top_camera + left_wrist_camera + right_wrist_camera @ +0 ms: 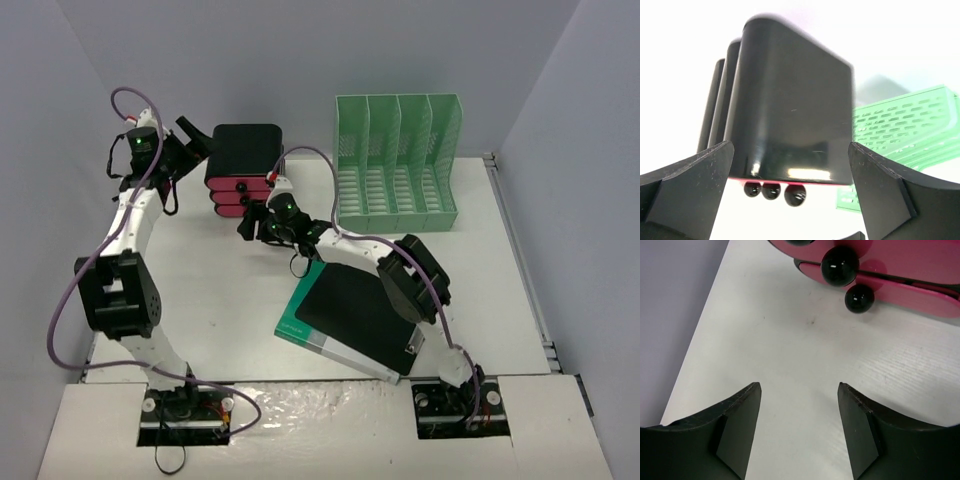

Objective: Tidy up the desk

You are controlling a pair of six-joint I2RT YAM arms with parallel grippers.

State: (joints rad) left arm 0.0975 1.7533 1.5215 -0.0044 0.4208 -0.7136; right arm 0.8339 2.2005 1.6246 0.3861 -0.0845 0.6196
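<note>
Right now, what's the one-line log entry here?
left gripper open, facing drawer unit | right gripper open, empty, over desk near drawer knobs | green file rack at far right | clipboard on book near front edge

Desk (220,290): drawers (243,165); rack (397,165); perhaps a clipboard on a book

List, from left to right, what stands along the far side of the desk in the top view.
left gripper → black drawer unit with pink fronts → green file rack
</note>
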